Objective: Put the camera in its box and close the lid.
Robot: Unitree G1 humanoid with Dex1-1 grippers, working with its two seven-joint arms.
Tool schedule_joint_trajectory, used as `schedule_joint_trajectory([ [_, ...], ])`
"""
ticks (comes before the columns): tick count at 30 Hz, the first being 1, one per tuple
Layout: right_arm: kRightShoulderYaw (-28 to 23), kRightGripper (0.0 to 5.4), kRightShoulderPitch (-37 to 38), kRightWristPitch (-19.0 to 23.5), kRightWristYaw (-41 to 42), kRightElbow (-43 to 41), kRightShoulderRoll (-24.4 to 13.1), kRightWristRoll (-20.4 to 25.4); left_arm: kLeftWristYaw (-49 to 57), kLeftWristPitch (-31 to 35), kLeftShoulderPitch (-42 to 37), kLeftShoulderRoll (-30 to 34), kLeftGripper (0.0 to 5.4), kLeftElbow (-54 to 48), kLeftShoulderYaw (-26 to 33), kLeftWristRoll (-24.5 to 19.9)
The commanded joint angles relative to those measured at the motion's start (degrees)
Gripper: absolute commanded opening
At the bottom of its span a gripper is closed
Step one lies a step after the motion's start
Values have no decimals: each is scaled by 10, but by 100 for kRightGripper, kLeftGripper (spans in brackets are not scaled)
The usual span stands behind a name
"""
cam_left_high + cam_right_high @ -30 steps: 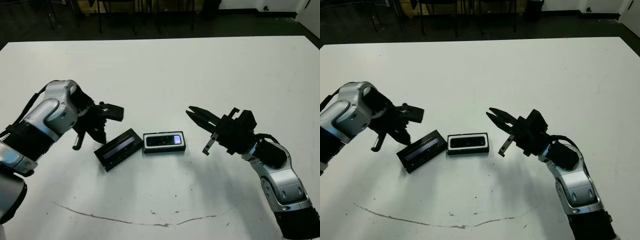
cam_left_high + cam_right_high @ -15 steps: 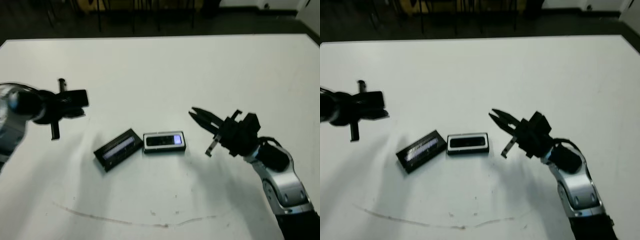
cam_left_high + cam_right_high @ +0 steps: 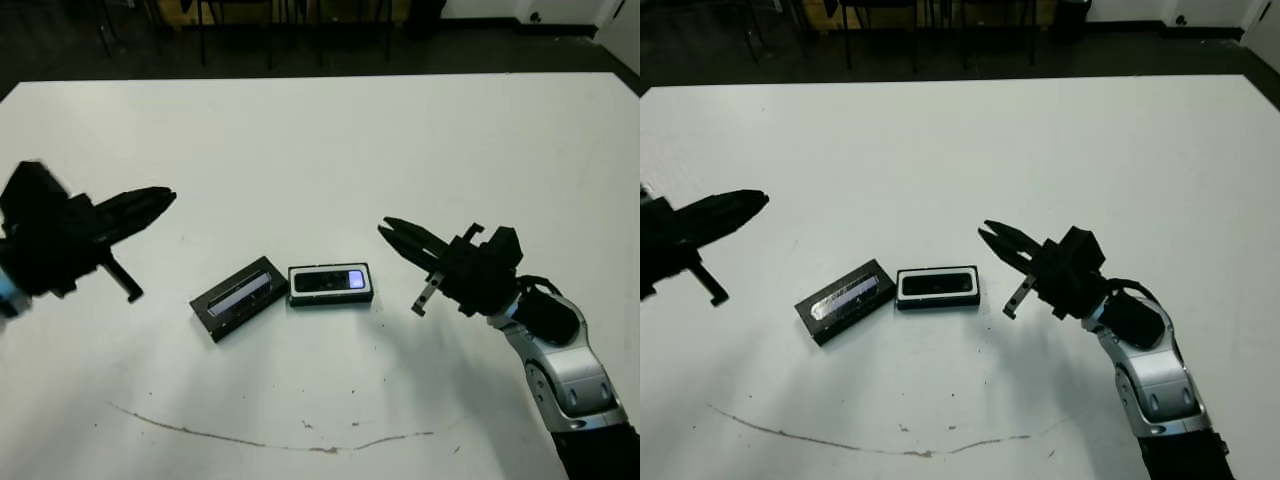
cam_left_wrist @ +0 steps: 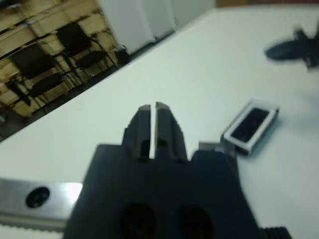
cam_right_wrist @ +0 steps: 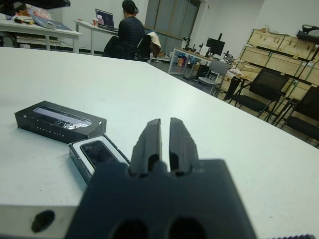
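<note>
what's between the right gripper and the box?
Nothing: bare white table between the right gripper and the box holding the camera, as the left eye view shows.

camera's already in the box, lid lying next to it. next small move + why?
Probably bring the left gripper down toward the lid and open it for a grasp. The camera already lies in the box, while the lid lies on the table at the box's left end, on the left arm's side. Both grippers are shut and hold nothing.
</note>
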Motion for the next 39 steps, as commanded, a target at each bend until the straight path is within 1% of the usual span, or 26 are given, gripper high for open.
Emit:
schedule_joint_trajectory([
  [1,-4,0,9,6,1,5,-4,2,54,48,24,-13,9,-41,2,-21],
  [3,-4,0,12,14,-3,-2,-7,-1,67,46,39,-5,30,-55,-10,-11],
  [6,-5,0,13,2,-3,-3,-9,-7,73,20,59,1,80,-54,-40,13],
  [9,-5,0,15,-1,-3,-2,-9,-9,64,14,72,13,134,-45,-69,24],
  [12,-6,0,16,2,-3,-6,-12,-8,28,19,80,61,189,-34,-103,38],
  [14,-7,0,17,5,-2,-9,-13,-7,7,30,79,90,225,-28,-120,39],
  [17,-8,0,17,2,-1,-7,-12,-6,-9,41,73,111,281,-18,-137,32],
  [19,-8,0,18,0,-1,-5,-13,-9,-13,47,68,114,318,-10,-145,26],
  [25,-7,0,19,10,-4,-14,-15,-15,-26,20,65,109,428,22,-169,32],
  [31,-8,0,16,0,0,-5,-13,-13,-25,7,66,108,538,37,-189,40],
  [33,-7,0,16,-6,0,-2,-14,-18,-25,1,67,105,538,44,-194,42],
  [39,-8,0,15,-2,2,1,-16,-17,-25,-14,66,104,538,63,-209,49],
])
